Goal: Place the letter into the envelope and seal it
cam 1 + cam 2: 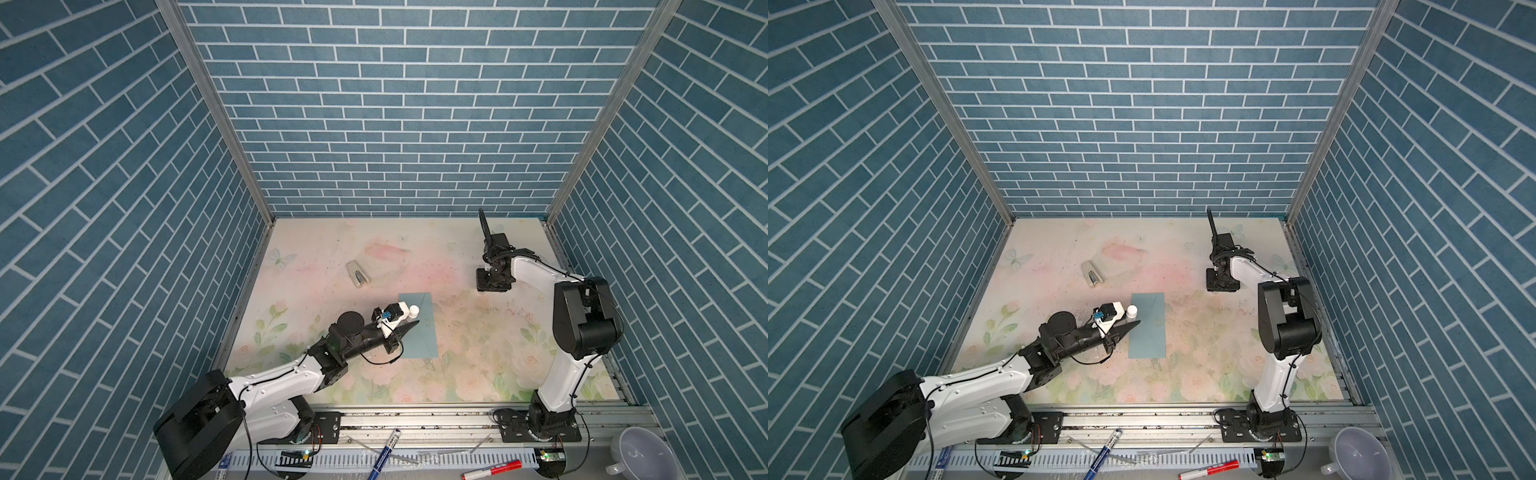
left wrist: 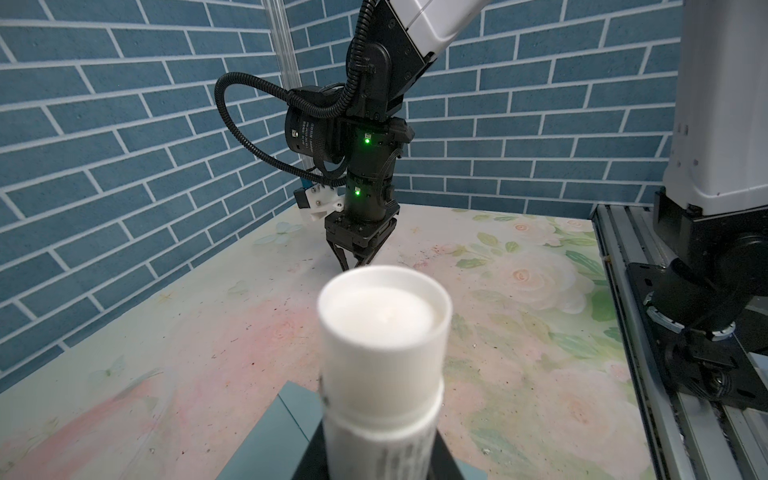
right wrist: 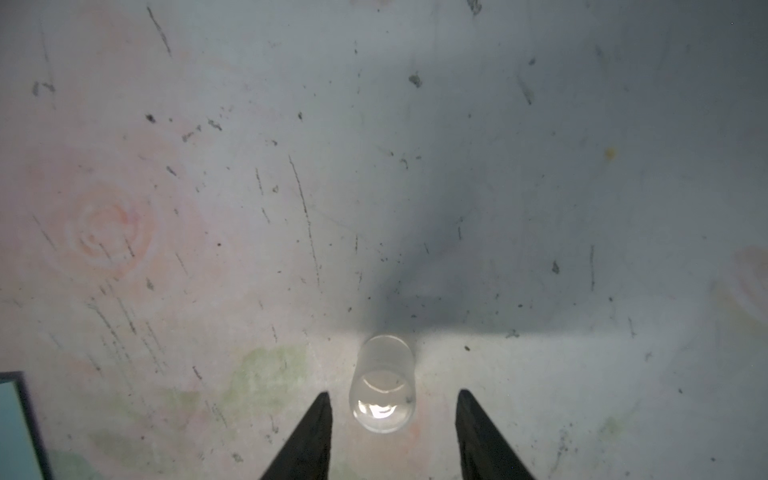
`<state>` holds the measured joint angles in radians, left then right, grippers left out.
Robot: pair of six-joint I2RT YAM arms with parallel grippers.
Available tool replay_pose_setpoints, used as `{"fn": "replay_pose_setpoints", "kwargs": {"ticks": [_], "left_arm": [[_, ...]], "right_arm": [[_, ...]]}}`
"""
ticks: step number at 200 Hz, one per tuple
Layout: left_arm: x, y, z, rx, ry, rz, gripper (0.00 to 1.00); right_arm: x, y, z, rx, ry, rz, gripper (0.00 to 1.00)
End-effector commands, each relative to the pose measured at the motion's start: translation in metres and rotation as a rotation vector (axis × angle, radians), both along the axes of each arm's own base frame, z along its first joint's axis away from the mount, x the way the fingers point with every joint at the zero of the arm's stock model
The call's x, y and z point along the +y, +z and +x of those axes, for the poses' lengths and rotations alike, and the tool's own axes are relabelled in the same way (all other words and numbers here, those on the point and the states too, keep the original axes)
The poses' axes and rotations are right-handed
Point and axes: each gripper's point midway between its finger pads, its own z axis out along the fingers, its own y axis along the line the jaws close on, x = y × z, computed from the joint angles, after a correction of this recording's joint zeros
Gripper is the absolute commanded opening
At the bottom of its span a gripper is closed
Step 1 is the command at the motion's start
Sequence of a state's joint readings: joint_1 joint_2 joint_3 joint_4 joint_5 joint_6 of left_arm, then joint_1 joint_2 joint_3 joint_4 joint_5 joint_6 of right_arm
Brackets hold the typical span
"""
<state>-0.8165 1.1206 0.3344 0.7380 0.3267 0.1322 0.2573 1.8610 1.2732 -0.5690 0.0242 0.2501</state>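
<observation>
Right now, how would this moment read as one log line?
left gripper: shut on glue stick over envelope | right gripper: open around cap | letter: not seen

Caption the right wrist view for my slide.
Right gripper, jaws open, straddles a clear cap on the floral table.

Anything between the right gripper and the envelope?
No. Only bare tabletop separates the right gripper from the envelope, seen in both top views.
</observation>
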Motion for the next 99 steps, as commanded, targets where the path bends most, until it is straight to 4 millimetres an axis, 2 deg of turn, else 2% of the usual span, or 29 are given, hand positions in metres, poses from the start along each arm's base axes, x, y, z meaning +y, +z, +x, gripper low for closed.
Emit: {"fn": "replay_pose_setpoints", "kwargs": {"ticks": [1, 99], "left_arm": [[0.0012, -0.0039, -0.0003, 0.014, 0.008, 0.0, 0.0], [0.001, -0.0061, 0.0014, 0.023, 0.016, 0.002, 0.0]], "right_arm": [[0.0004, 0.006, 0.0084, -0.008, 0.024, -0.035, 0.45], [0.0068, -0.0026, 0.0102, 0.012, 0.048, -0.06, 0.31]]}}
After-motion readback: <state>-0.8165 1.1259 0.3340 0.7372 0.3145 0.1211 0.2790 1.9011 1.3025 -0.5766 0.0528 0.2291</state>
